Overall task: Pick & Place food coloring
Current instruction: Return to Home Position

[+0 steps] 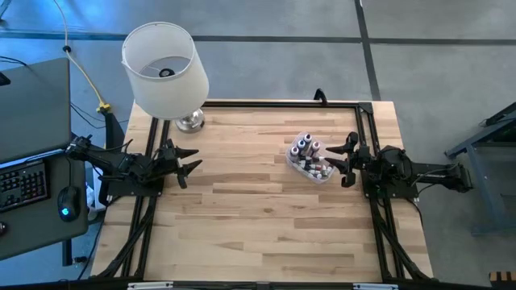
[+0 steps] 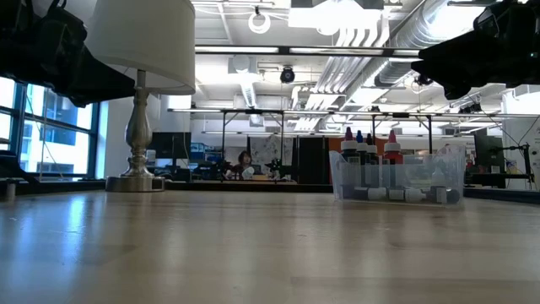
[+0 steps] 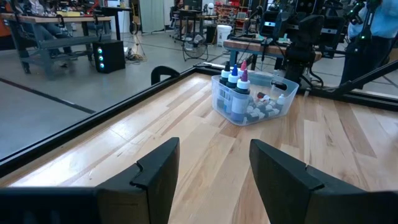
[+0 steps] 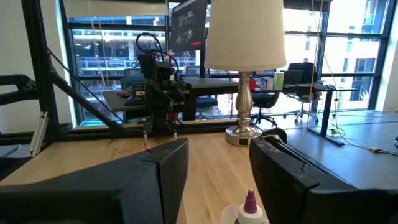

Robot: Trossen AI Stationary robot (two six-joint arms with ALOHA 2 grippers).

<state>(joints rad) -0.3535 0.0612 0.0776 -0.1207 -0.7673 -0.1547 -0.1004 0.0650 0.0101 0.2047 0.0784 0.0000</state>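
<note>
The food coloring bottles (image 1: 307, 151) stand and lie in a clear plastic tub (image 1: 321, 174) that rests on its flat bottom on the wooden table, right of the middle. In the low view four upright bottles (image 2: 369, 145) poke above the tub's rim (image 2: 396, 157). My right gripper (image 1: 339, 159) is open just to the right of the tub, level, with nothing between its fingers. A purple-tipped bottle cap (image 4: 250, 203) shows below its fingers. My left gripper (image 1: 193, 161) is open at the table's left side, pointing across at the tub (image 3: 252, 99).
A lamp with a white shade (image 1: 164, 68) and a metal base (image 1: 191, 122) stands at the far left of the table. A black frame (image 1: 282, 105) runs along the table's edges. Bare wood (image 1: 258, 217) lies between the arms and toward the near edge.
</note>
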